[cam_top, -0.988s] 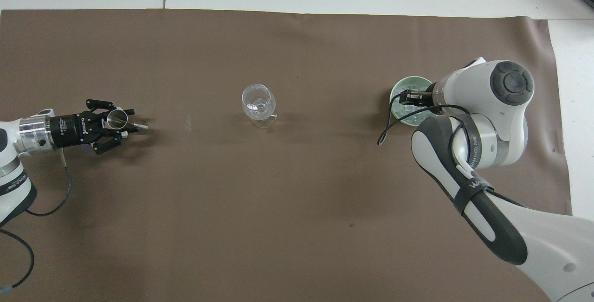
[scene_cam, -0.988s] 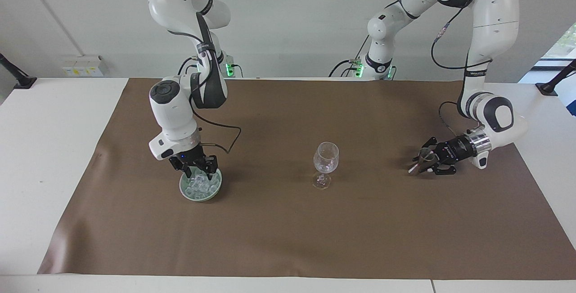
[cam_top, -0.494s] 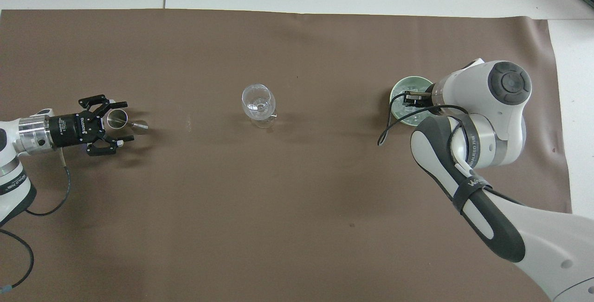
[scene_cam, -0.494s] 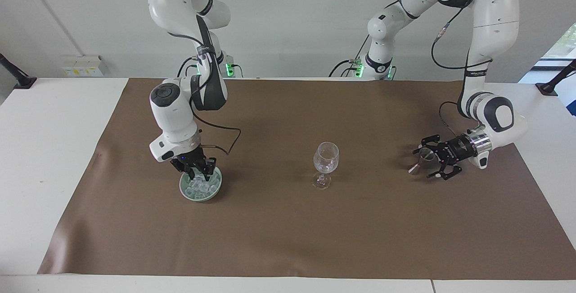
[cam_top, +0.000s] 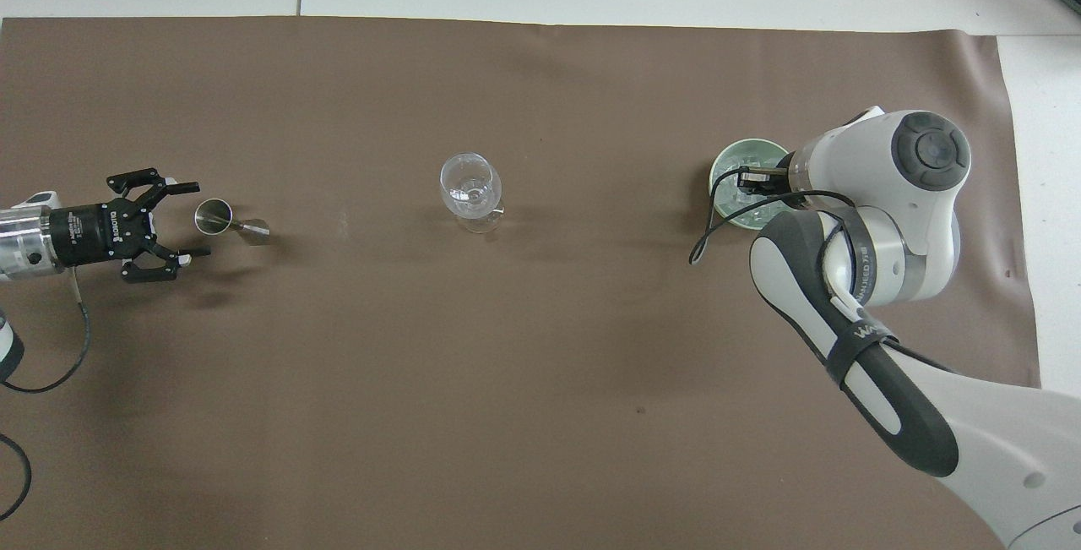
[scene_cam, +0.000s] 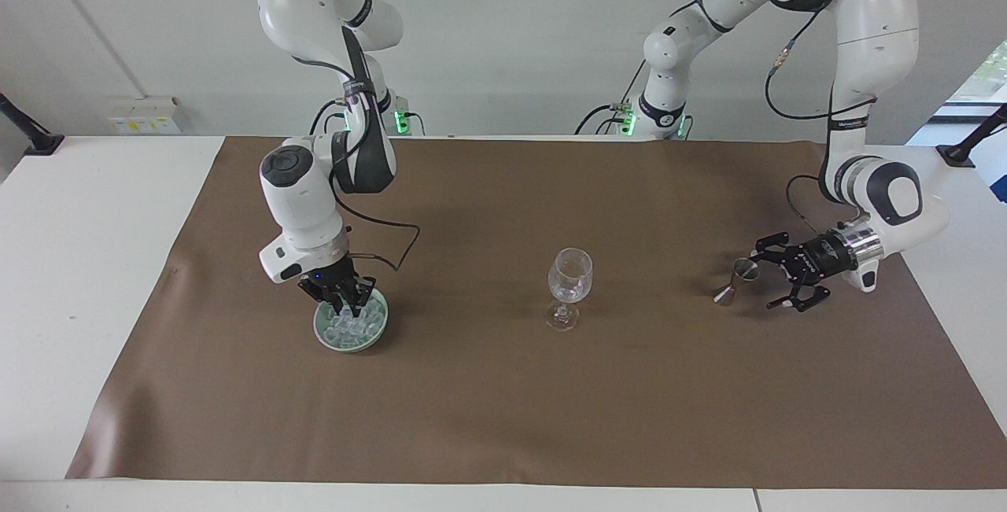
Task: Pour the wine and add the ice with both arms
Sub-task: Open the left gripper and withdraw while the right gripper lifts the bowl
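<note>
A: Any txt you could read, op?
B: Overhead view only. You had "ROBOTIQ" in white on the body of the left gripper point(cam_top: 194, 220). On the right arm point(cam_top: 895, 415), the wrist ring point(cam_top: 870, 273) bore approx. "WANNEED", not certain. The black strap point(cam_top: 857, 339) began "WA"; rest unreadable.

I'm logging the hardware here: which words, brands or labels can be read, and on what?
"ROBOTIQ": white lettering on the black body of the left pincer.
Right arm's wrist ring: lettering, too small to read surely.
Left arm's wrist band: lettering, too small to read.
</note>
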Motion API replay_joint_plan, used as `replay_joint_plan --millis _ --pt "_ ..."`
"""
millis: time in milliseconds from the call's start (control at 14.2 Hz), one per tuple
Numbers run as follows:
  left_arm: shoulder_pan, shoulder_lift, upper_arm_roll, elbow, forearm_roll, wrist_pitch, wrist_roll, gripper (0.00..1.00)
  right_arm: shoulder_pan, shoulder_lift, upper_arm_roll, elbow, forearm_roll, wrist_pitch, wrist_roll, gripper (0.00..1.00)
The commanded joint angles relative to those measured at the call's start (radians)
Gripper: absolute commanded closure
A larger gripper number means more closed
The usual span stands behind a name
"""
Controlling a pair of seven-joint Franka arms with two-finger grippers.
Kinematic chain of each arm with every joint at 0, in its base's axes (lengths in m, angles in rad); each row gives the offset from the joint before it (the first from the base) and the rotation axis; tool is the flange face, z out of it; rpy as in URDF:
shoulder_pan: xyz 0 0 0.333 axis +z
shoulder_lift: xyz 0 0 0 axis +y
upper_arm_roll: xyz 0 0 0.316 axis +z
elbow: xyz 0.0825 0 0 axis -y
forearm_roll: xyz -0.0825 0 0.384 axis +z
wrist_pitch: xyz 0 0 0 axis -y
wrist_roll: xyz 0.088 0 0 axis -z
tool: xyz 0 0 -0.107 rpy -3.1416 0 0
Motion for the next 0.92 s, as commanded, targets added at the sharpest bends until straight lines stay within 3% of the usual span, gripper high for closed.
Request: replay_joint_plan --millis 0,282,564,847 --pt "0.019 0.017 -0.016 0.082 0.106 -0.039 0.005 0.0 -0.013 0.012 0.004 0.014 0.006 0.007 -0.001 0.96" --pt "0.016 -0.087 -0.05 0.148 0.244 -0.016 0.019 0.0 -0.016 0.012 0.003 0.063 -0.003 -0.032 -0.014 1.0" --pt "0.01 -0.144 -0.053 0.188 0.313 -0.001 0.121 0.0 0.01 -0.043 0.009 0.135 0.002 -0.141 -0.028 1.0" --pt "0.004 -0.231 -0.051 0.192 0.341 0.011 0.232 0.0 0.063 -0.098 0.09 0.209 0.005 -0.235 -0.019 1.0"
